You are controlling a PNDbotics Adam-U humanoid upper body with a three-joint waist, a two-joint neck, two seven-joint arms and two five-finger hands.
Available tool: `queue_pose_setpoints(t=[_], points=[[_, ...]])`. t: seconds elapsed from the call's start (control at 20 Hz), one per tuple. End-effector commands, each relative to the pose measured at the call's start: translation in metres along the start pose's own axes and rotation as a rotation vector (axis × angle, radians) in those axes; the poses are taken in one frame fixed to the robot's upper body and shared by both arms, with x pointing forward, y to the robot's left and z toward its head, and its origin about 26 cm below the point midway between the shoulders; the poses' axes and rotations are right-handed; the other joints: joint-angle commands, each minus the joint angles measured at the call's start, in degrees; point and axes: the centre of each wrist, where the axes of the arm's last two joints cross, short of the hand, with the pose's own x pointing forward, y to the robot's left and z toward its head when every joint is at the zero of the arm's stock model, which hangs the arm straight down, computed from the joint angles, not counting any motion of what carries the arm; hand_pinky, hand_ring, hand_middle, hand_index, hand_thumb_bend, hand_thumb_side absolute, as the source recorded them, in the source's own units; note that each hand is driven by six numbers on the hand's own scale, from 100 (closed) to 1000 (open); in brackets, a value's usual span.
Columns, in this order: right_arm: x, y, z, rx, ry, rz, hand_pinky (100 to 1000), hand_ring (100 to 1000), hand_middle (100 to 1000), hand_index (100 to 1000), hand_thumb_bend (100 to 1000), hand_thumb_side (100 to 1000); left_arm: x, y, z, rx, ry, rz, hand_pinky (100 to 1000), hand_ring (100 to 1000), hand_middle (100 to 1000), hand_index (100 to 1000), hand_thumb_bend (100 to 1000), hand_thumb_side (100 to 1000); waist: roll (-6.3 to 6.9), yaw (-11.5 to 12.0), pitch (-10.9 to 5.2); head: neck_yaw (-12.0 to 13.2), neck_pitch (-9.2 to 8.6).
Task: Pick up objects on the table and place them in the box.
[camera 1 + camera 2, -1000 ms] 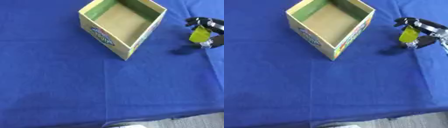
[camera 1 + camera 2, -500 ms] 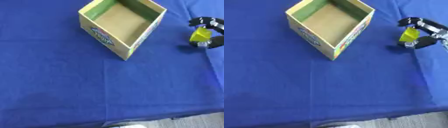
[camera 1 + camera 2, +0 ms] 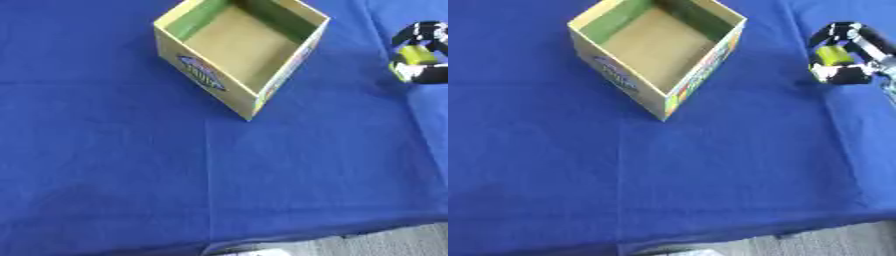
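An open cardboard box point(image 3: 667, 92) with green inner walls stands at the upper middle of the blue table; its inside holds nothing that I can see. At the right edge my right hand point(image 3: 852, 55) hangs above the cloth with its fingers curled round a small yellow object point(image 3: 831, 54). The hand is to the right of the box and apart from it, at about the height of its rim. My left hand shows in neither view.
A blue cloth point(image 3: 175, 175) covers the whole table, creased down the middle. The table's front edge and a strip of grey floor point(image 3: 833, 240) run along the bottom right. No other loose objects are in sight.
My right hand has risen with the yellow object and drifted slightly toward the right edge. The box has stayed where it was.
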Motion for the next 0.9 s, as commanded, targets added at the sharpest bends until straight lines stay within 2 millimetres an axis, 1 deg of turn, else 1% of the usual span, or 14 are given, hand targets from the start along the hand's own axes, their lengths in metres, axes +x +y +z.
queue_pose_setpoints(t=[0.05,0.1,0.25,0.5,0.7,0.9], points=[[0.004,-0.014,-0.005,-0.063,-0.030,-0.010,100,356,441,388,206,250,0.004,0.003,-0.001,0.000,-0.011,-0.009,553,705,521,634,259,957,-0.06,-0.2,-1.30,0.0,0.31],[0.003,-0.013,-0.004,-0.067,-0.029,-0.018,100,346,383,336,201,222,0.004,0.003,-0.001,0.001,-0.011,-0.009,553,705,521,634,259,957,-0.07,-0.2,-1.33,0.0,0.31],[0.003,-0.013,-0.004,-0.074,-0.033,-0.031,100,336,329,277,197,155,0.004,0.003,-0.001,0.001,-0.010,-0.008,553,706,521,634,260,956,-0.13,-0.2,-1.41,0.0,0.31],[0.011,-0.017,-0.012,-0.088,-0.073,-0.048,100,331,320,263,207,122,0.004,0.003,-0.001,0.002,-0.008,-0.006,553,706,521,634,262,955,-0.31,-0.5,-1.77,0.0,0.31],[0.024,-0.025,-0.024,-0.105,-0.122,-0.067,100,328,318,259,209,104,0.003,0.003,0.000,0.003,-0.003,-0.005,553,707,522,635,264,952,-0.57,-0.8,-2.53,-0.1,0.31],[0.037,-0.032,-0.035,-0.111,-0.163,-0.093,100,325,317,259,210,100,0.003,0.004,0.000,0.002,0.002,-0.004,554,707,522,635,267,949,-1.13,-0.7,-3.47,-0.2,0.31]])
